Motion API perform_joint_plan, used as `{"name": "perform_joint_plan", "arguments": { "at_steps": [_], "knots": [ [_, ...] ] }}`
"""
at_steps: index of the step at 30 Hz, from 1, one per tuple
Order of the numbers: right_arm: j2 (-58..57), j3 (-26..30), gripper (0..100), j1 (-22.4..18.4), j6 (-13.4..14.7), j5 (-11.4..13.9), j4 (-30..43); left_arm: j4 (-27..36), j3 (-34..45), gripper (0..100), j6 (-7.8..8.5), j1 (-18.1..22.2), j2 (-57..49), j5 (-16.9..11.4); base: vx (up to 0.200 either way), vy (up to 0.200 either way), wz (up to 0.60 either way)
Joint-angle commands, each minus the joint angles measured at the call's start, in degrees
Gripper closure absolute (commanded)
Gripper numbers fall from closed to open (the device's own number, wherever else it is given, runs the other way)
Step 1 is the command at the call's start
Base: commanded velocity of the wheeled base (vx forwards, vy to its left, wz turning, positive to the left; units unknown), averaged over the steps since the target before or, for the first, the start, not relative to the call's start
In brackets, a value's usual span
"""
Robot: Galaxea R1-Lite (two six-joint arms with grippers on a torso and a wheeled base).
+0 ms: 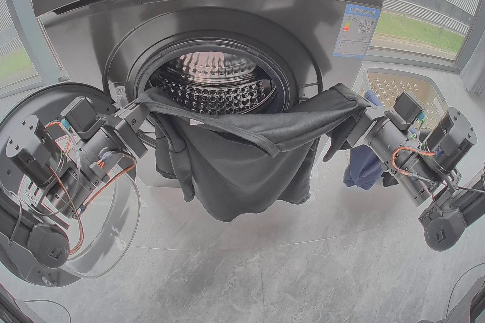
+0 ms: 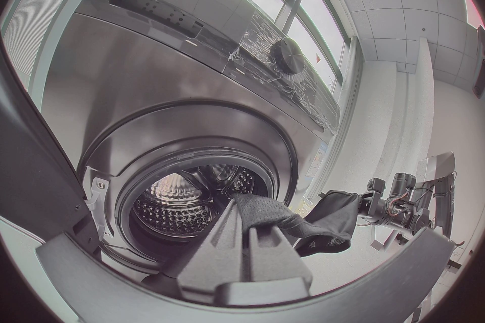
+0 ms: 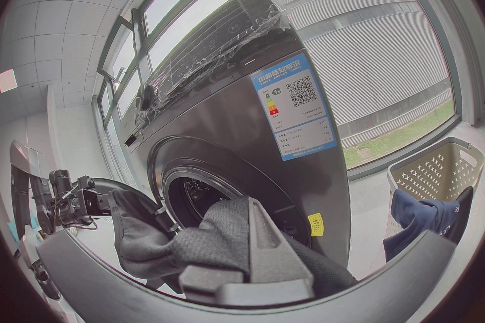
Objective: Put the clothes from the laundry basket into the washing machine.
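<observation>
A black garment [image 1: 237,157] hangs stretched between both grippers in front of the washing machine's open drum [image 1: 214,79]. My left gripper [image 1: 137,113] is shut on its left corner, beside the drum's left rim. At the right of the opening, my right gripper [image 1: 359,113] is shut on the other corner. The cloth sags below the door opening. In the left wrist view the black garment [image 2: 283,218] is pinched in the left gripper [image 2: 246,233]; in the right wrist view the black garment [image 3: 212,238] sits in the right gripper [image 3: 247,243]. A blue garment [image 3: 419,218] hangs over the laundry basket [image 3: 444,167].
The machine's round door [image 1: 65,187] stands swung open at the left, behind my left arm. The beige laundry basket [image 1: 399,87] stands on the floor right of the machine, with the blue garment [image 1: 361,167] draped over its edge. Grey floor [image 1: 252,268] lies in front.
</observation>
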Motion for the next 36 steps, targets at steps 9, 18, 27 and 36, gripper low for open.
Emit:
{"name": "perform_joint_plan", "arguments": {
  "at_steps": [9,18,27,36],
  "knots": [
    [0.27,1.54,100,1.06,0.03,0.09,-0.05,-0.01,-0.75,100,0.27,-3.43,-0.40,-0.02,0.000,0.000,0.00],
    [0.27,3.47,0,2.81,-0.14,0.00,-0.05,-0.01,-1.46,100,1.24,-3.87,-0.40,-0.02,0.000,0.000,0.00],
    [4.84,15.86,0,8.53,-3.83,2.37,0.39,0.16,-5.24,100,1.32,-7.38,1.19,-0.10,0.000,0.000,0.00],
    [15.30,18.06,0,11.96,-5.07,3.87,0.21,0.08,-5.50,100,1.41,-7.82,2.86,0.51,0.000,0.000,0.00]
  ]
}}
